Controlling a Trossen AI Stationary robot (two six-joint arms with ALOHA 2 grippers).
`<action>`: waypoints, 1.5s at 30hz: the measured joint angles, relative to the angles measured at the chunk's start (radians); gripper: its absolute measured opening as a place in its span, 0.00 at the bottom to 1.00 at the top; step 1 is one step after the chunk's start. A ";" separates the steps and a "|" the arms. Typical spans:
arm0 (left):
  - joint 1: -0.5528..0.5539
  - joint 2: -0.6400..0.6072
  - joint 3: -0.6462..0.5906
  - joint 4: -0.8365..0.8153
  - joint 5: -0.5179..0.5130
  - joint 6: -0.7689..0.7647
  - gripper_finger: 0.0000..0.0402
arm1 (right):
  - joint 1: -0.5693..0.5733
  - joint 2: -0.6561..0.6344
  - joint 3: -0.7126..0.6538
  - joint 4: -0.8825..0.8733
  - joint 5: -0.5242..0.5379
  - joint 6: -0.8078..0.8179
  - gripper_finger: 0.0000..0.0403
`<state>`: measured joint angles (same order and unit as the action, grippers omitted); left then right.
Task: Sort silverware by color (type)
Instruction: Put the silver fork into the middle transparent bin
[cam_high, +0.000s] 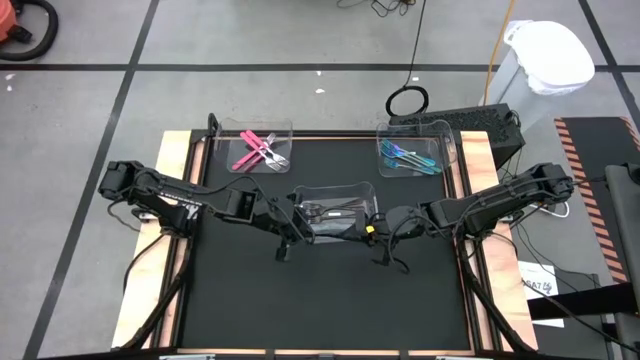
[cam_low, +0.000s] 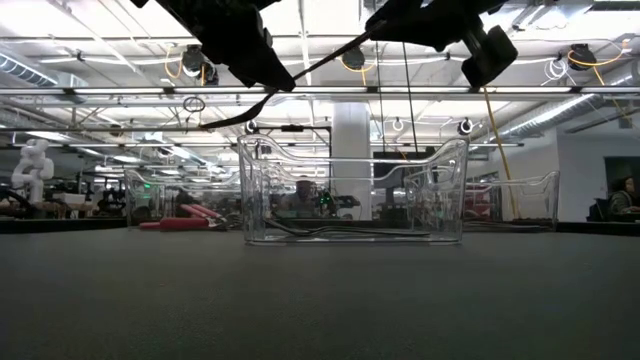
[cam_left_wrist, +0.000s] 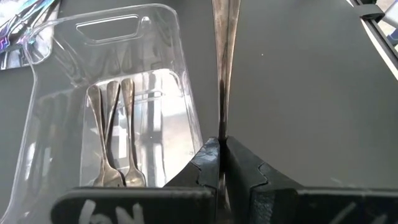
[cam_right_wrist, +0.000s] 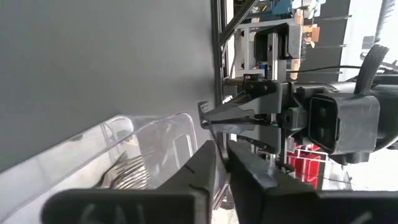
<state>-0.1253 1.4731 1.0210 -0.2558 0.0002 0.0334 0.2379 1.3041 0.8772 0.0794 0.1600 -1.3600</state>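
Silverware sorting at a black tabletop (cam_high: 320, 300): both arms meet over the middle, above a clear bin (cam_high: 335, 212) that holds plain grey forks (cam_left_wrist: 115, 134) lying side by side on its floor.

The left tool (cam_left_wrist: 221, 152) has its fingers pressed together on the slender handle of a grey metal utensil (cam_left_wrist: 224, 56), which runs straight out from the fingertips just beside the bin's wall. In the right wrist view the same piece crosses between the two arms, and the right tool (cam_right_wrist: 219, 163) has its fingers drawn nearly together around its near end, close above the bin's rim; whether they actually grip it cannot be told.

Pink-handled silverware (cam_high: 258, 152) lies in a second clear bin (cam_high: 222, 140) at the far left of the tabletop. Iridescent blue-teal pieces (cam_high: 408, 157) lie in a third bin (cam_high: 441, 148) at the far right, well apart from the grey set.
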 joint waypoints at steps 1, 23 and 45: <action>0.000 0.000 0.000 0.000 0.000 0.000 0.03 | 0.000 0.000 0.000 -0.001 0.000 0.009 0.07; -0.001 -0.002 0.002 0.045 -0.122 -0.042 0.35 | -0.001 0.000 -0.001 -0.019 0.071 0.005 0.01; -0.001 -0.057 0.002 -0.007 -0.257 -0.020 0.50 | -0.002 -0.091 0.000 -0.164 0.103 0.052 0.01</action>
<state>-0.1265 1.4160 1.0225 -0.2630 -0.2569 0.0132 0.2356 1.2133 0.8768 -0.0848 0.2633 -1.3084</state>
